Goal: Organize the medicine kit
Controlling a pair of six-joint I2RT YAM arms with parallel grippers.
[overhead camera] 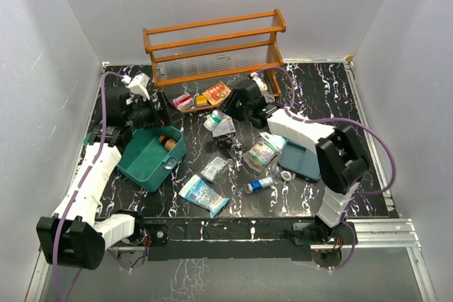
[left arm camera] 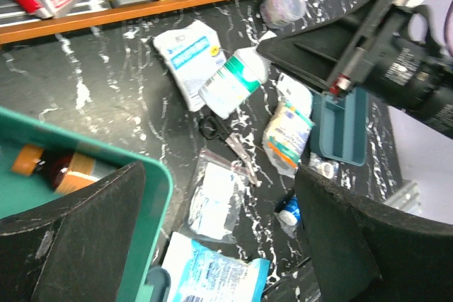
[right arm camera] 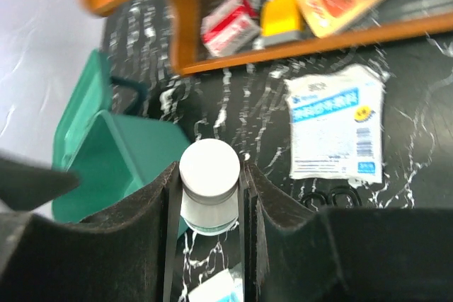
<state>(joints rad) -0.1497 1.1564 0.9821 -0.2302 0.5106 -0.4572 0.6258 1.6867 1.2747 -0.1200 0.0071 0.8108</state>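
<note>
The teal medicine kit [overhead camera: 145,159] stands open at the left of the table, with an amber bottle [overhead camera: 168,142] lying inside. It also shows in the left wrist view [left arm camera: 138,175] and the right wrist view [right arm camera: 106,153]. My left gripper [overhead camera: 148,117] is open and empty, hovering at the kit's far edge, with its fingers [left arm camera: 95,235] wide apart. My right gripper [overhead camera: 226,124] is shut on a white-capped bottle [right arm camera: 209,171] and holds it above the table, just right of the kit.
An orange wooden rack [overhead camera: 212,47] with small boxes stands at the back. A blue-grey tray [overhead camera: 301,160] lies at the right. Scissors [overhead camera: 230,145], a gauze pack [overhead camera: 260,155], a zip bag [overhead camera: 214,168], a blue pouch [overhead camera: 203,194] and a blue-capped vial [overhead camera: 260,184] lie mid-table.
</note>
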